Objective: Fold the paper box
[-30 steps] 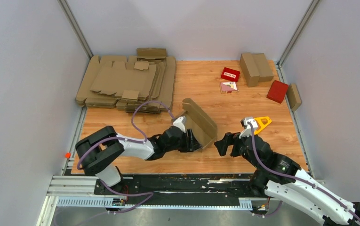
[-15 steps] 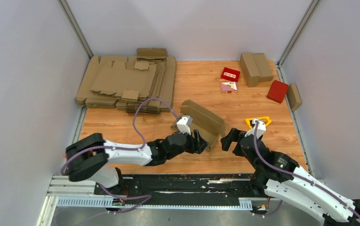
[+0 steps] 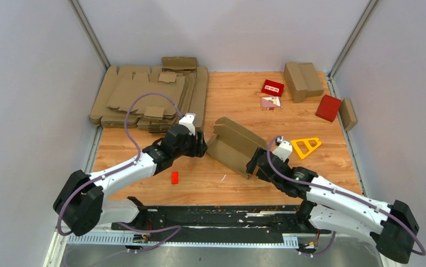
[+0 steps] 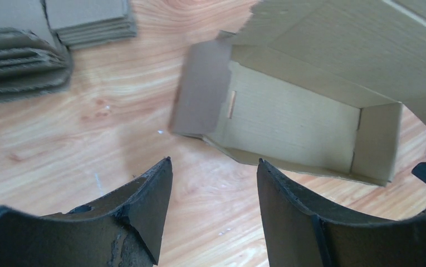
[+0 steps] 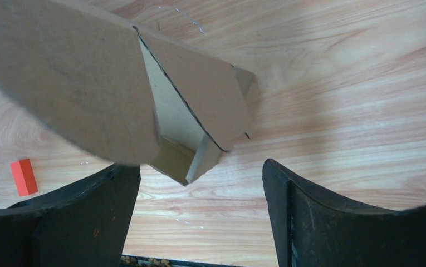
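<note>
The paper box lies half-folded in the middle of the table, a brown cardboard tray with its lid panel raised. My left gripper stands open just off its left end, not touching it. In the left wrist view the box's open inside lies ahead of the open gripper, with bare wood between the fingers. My right gripper is open at the box's near right end. In the right wrist view a corner of the box points into the open gripper, and a blurred panel overlaps the left fingertip.
A stack of flat cardboard blanks fills the back left. Folded brown boxes, small red boxes and a yellow triangular frame lie at the right. A small red block rests near the front edge.
My left arm has swung from the box's near side round to its left end. The box has tipped lower. My right gripper has lowered and turned beside the box. The red block has come into view.
</note>
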`<state>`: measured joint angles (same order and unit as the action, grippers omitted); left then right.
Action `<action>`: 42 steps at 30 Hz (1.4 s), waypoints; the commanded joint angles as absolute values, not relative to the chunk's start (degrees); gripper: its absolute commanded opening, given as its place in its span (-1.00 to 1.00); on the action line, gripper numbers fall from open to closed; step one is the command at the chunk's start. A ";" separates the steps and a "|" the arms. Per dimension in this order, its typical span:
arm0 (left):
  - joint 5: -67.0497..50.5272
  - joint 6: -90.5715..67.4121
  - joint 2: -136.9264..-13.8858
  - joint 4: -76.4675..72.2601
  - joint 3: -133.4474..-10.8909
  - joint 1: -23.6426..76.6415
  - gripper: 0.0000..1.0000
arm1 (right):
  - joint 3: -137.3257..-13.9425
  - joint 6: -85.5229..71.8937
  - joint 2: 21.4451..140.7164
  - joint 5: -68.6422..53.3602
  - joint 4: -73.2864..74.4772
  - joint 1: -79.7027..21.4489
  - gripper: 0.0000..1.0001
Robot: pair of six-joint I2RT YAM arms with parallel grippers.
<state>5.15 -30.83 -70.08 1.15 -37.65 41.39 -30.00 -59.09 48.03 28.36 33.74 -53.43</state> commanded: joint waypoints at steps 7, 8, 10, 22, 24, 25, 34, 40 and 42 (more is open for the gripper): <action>-10.43 -18.79 -79.08 -4.80 -43.09 35.35 0.34 | -32.20 -62.35 62.28 25.73 19.36 -51.37 0.41; -11.05 -18.08 -80.20 -4.07 -44.23 35.36 0.35 | -32.68 -61.04 63.77 24.87 19.25 -50.73 0.37; -11.55 -17.19 -81.83 -3.71 -45.54 35.33 0.38 | -33.31 -57.87 65.14 23.16 18.98 -49.68 0.33; -14.47 -17.73 -86.78 -6.22 -45.72 35.45 0.39 | -29.17 -35.74 60.01 9.88 17.63 -37.57 0.06; -13.14 -18.19 -87.32 -5.73 -45.75 35.48 0.39 | -29.08 -32.79 58.89 10.01 18.51 -36.68 0.06; -11.63 -18.20 -87.54 -4.78 -45.98 35.43 0.39 | -29.06 -31.51 58.38 10.18 18.73 -36.51 0.07; -5.50 -19.03 -89.47 -0.64 -47.46 35.00 0.12 | -30.01 -27.89 59.14 6.05 18.39 -35.03 0.09; -10.17 -21.19 -89.75 -3.01 -46.25 31.87 -0.19 | -28.88 -27.91 59.29 -1.06 14.35 -34.99 0.33; -12.42 -22.30 -89.46 -4.74 -45.03 30.59 -0.30 | -28.96 -27.94 59.99 -0.81 14.68 -35.03 0.35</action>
